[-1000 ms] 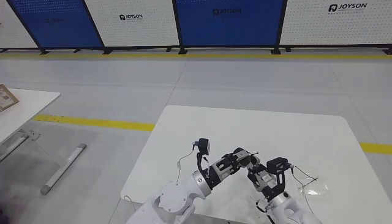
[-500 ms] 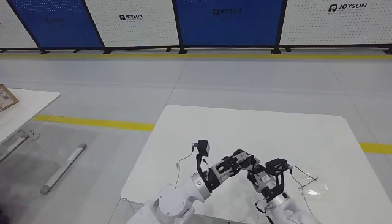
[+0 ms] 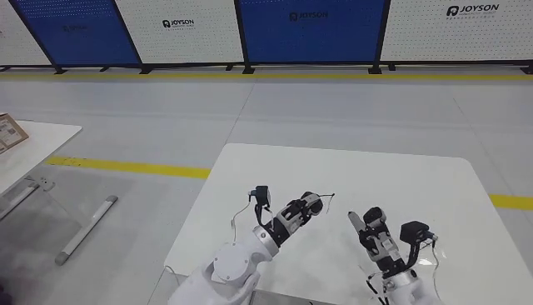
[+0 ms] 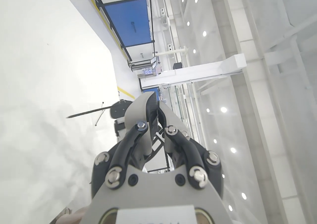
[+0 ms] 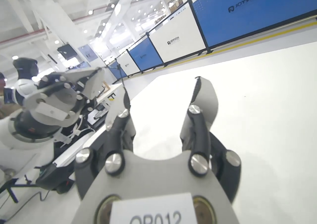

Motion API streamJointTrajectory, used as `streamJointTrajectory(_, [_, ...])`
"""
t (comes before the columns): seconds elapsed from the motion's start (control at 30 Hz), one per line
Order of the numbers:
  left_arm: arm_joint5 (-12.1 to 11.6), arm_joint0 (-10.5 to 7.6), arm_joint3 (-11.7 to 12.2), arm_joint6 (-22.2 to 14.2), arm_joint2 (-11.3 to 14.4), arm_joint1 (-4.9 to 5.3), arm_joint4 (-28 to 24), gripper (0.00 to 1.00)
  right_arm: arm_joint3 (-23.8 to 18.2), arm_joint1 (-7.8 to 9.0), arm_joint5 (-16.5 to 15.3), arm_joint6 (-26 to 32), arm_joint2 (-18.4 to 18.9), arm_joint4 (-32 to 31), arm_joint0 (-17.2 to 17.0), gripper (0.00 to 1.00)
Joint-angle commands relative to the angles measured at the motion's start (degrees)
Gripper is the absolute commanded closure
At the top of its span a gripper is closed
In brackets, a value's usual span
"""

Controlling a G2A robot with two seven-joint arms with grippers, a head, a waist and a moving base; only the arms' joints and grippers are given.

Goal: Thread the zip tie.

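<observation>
My left gripper [image 4: 156,104] is shut on a thin black zip tie [image 4: 85,112], whose free end sticks out sideways over the white table [image 3: 350,172]. From above, the left gripper [image 3: 314,202] sits near the table's middle front, with the zip tie [image 3: 327,195] pointing right. My right gripper [image 5: 163,93] stands open with nothing between its fingers. It is to the right of the left one, a clear gap apart, seen from above as the right gripper [image 3: 365,219]. In the right wrist view the left gripper [image 5: 95,76] holds the zip tie [image 5: 121,78] off to the side.
The far half of the white table is bare. Some thin wires [image 3: 431,251] lie by the right arm near the front right. Beyond the table is open floor with a yellow line [image 3: 125,167] and a row of blue and white panels [image 3: 308,17].
The two grippers were close together over the front of the table. They have drawn apart: the left one went left with the zip tie, the right one went right and now stands open.
</observation>
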Motion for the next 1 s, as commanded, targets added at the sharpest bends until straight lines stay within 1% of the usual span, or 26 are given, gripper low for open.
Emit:
streamJointTrajectory(0.0, [0.19, -0.05, 1.28, 0.38, -0.74, 0.03, -0.68, 1.00, -1.03, 0.36, 0.03, -1.28, 1.12, 2.30, -0.96, 0.00])
streamJointTrajectory(0.07, [0.07, -0.01, 2.49, 0.71, -1.52, 0.06, -1.51, 1.00, -2.43, 0.87, 0.03, -3.70, 2.45, 5.65, -2.40, 0.00])
streamJointTrajectory(0.13, [-0.24, 0.13, 3.40, 0.96, -2.18, 0.10, -1.83, 1.00, -3.96, 1.58, 0.03, -4.38, 3.42, 9.04, -3.57, 0.00])
streamJointTrajectory(0.23, [0.03, 0.20, 3.83, 0.44, -2.31, 0.21, -0.69, 1.00, -3.96, 1.58, 0.03, -4.38, 3.42, 9.04, -3.57, 0.00])
streamJointTrajectory(0.57, [0.03, 0.20, 3.83, 0.44, -2.31, 0.21, -0.69, 1.00, -4.04, 1.54, 0.36, -4.03, 3.27, 9.07, -3.43, 0.00])
streamJointTrajectory(0.63, [-0.41, 0.06, 4.04, 1.54, -2.38, 0.16, 0.10, 1.00, -4.26, 1.49, 0.50, -3.43, 3.23, 9.75, -3.30, 0.00])
streamJointTrajectory(0.67, [-0.48, 0.11, 4.23, 2.07, -2.42, 0.12, -0.06, 1.00, -4.47, 1.47, 0.20, -3.92, 3.68, 10.91, -3.43, 0.00])
streamJointTrajectory(0.77, [-0.33, 0.24, 5.15, 3.13, -3.81, 0.14, -1.61, 1.00, -5.67, 1.67, 0.03, -4.56, 6.06, 17.22, -4.73, 0.00])
streamJointTrajectory(0.8, [-0.16, 0.37, 5.60, 3.13, -4.41, 0.19, -2.10, 1.00, -5.94, 1.90, 0.03, -4.49, 7.57, 18.80, -5.23, 0.00])
streamJointTrajectory(0.9, [0.26, 0.49, 6.55, 3.05, -5.50, 0.35, -1.79, 1.00, -6.62, 2.34, 0.03, -3.99, 9.77, 21.83, -6.29, 0.00])
streamJointTrajectory(0.93, [1.58, 0.38, 7.14, 2.56, -5.58, 0.45, -0.89, 1.00, -6.65, 2.39, 0.03, -3.80, 9.96, 22.01, -6.38, 0.00])
streamJointTrajectory(0.97, [3.00, 0.18, 7.30, 1.33, -5.37, 0.53, -0.47, 1.00, -6.65, 2.39, 0.03, -3.80, 9.96, 22.01, -6.38, 0.00])
